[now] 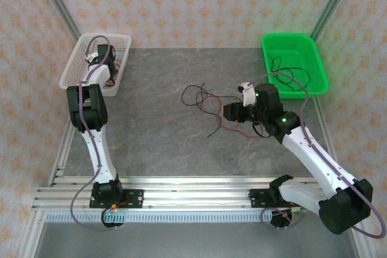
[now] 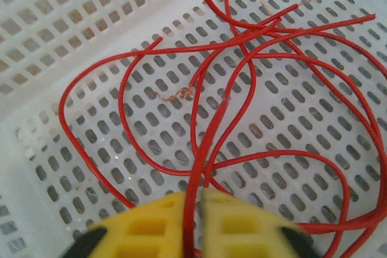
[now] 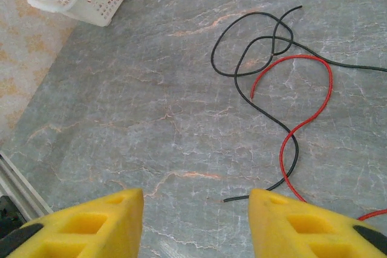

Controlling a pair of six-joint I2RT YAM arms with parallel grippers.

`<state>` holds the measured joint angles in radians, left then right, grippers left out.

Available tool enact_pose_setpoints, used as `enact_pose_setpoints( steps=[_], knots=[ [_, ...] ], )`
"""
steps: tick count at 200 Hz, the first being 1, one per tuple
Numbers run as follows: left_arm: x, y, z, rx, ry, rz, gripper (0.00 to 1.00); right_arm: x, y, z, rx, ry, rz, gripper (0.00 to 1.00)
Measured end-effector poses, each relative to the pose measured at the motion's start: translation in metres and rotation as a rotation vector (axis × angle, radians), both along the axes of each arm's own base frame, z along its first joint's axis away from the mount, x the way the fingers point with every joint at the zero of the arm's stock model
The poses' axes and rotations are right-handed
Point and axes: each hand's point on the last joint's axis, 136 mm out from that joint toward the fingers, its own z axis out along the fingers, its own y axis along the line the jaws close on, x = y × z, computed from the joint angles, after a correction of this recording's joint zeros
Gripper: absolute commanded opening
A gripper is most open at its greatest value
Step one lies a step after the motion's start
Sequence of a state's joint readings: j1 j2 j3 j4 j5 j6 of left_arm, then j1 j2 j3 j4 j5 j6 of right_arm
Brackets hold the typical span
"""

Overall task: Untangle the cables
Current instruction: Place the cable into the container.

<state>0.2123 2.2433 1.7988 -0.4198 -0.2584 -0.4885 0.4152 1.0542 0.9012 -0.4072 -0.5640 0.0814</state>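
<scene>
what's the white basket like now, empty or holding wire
Holding wire: red cables lie in loose, crossing loops on the perforated floor of the white basket.

The bottom edge of the left wrist view cuts off the left gripper (image 2: pixel 193 194) just past its yellow fingertips (image 2: pixel 151 222). A red cable (image 2: pixel 208 143) runs into the narrow gap between them and blurs there, so whether it is pinched cannot be told. Other red loops (image 2: pixel 91 89) leave past the top and right edges. From above, the arm hides that gripper inside the white basket (image 1: pixel 118 41), and some of the red cables there show beside the arm. The right gripper (image 3: pixel 196 200) is cut off below its fingertips. The black cables (image 3: pixel 213 58) trail off the right edge, and a second red cable (image 3: pixel 331 89) slips behind the right finger
</scene>
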Motion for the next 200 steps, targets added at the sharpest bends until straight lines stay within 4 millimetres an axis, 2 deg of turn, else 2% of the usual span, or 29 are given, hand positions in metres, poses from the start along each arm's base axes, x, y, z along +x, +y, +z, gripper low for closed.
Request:
enact_pose_setpoints(
  steps=[26,57,90,123,164,184,200],
  knots=[
    [0.004,-0.003,0.005,-0.024,-0.016,-0.004,0.54,0.000,0.004,0.003,0.004,0.002,0.004,0.48],
    [0.007,-0.004,0.013,-0.048,-0.029,-0.015,0.61,0.002,0.009,0.009,0.009,0.002,-0.001,0.48],
    [0.019,-0.007,0.035,-0.065,-0.080,-0.041,0.72,0.005,0.010,0.007,0.005,0.019,-0.023,0.48],
    [0.030,-0.012,0.075,-0.071,-0.167,-0.070,0.76,0.011,0.009,-0.001,-0.010,0.055,-0.065,0.49],
    [0.031,-0.023,0.130,-0.072,-0.273,-0.108,0.79,0.020,0.006,-0.017,-0.028,0.114,-0.124,0.49],
    [0.033,-0.038,0.152,-0.076,-0.313,-0.150,0.81,0.025,0.008,-0.027,-0.046,0.146,-0.147,0.49],
    [0.039,-0.060,0.169,-0.084,-0.342,-0.219,0.82,0.031,0.014,-0.034,-0.060,0.170,-0.155,0.49]
  ],
)
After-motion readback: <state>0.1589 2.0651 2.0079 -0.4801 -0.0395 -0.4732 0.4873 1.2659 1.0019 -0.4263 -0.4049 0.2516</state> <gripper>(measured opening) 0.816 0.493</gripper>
